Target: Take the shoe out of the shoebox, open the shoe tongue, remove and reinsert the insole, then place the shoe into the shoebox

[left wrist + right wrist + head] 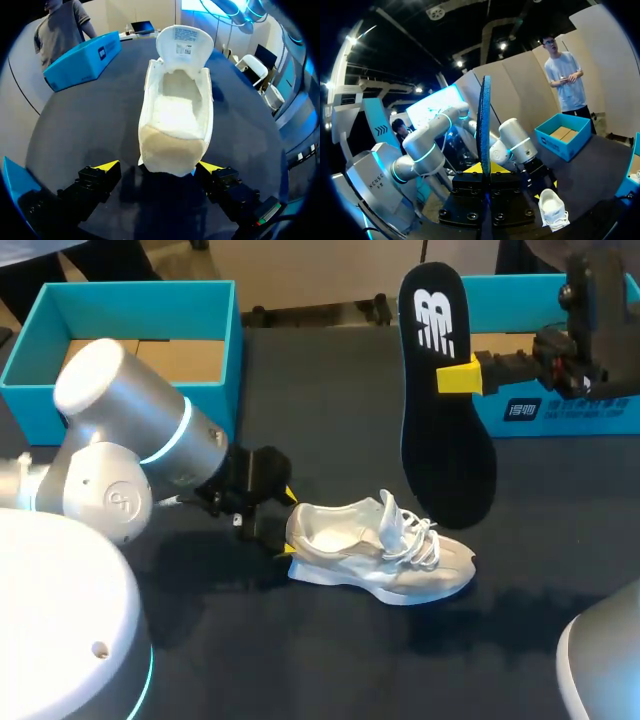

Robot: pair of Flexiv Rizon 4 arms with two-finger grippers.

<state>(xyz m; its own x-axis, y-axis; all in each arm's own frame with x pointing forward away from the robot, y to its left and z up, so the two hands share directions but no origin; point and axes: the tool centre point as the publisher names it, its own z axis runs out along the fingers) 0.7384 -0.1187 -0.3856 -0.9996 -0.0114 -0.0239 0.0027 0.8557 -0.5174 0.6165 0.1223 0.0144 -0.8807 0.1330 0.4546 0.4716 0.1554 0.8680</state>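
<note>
**Insole out and held, shoe on table**

Right gripper is clamped on the black insole at mid-length, holding it on edge in the air.
Left gripper has its fingers spread. The white shoe's heel sits between them, and one finger is visibly clear of it.
The shoe stands upright with its toe pointing away from the left gripper.

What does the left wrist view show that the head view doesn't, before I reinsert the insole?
Only the left wrist view: the shoe's bare footbed, and a gap between one finger and the heel. Only the head view: the black insole held upright in the right gripper above the shoe's front, and the open shoebox. Both: the shoe on the table, its tongue folded up, the left gripper straddling its heel.
</note>
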